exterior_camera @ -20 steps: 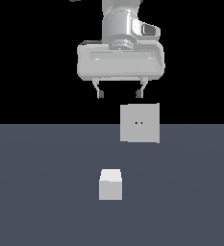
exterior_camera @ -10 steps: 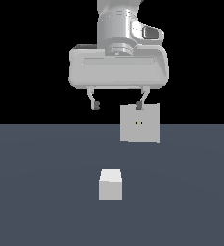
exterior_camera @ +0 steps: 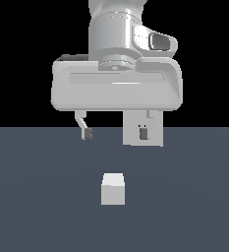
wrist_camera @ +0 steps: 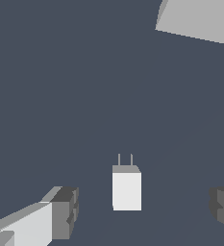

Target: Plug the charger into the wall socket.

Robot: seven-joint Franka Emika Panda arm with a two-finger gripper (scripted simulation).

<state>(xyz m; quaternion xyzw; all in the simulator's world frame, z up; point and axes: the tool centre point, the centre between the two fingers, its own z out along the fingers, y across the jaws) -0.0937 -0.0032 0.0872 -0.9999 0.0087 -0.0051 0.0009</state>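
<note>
Below the pincer, the charger sits alone on the desk, its two prongs facing away toward the wall socket behind. Neither carries readable writing. Pincer fingers stand wide apart, gripping nothing, hovering above.

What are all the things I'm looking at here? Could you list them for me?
Small light-grey cube-shaped charger: one, on the floor, two thin prongs visible in the wrist view, below the open fingers.
Flat light-grey square wall socket plate: one, upright behind the charger, partly hidden by the hand.
Dark grey-blue floor: one, under everything.
White-grey robot gripper: one, above the charger, dark-tipped fingers spread wide, holding nothing.
</note>
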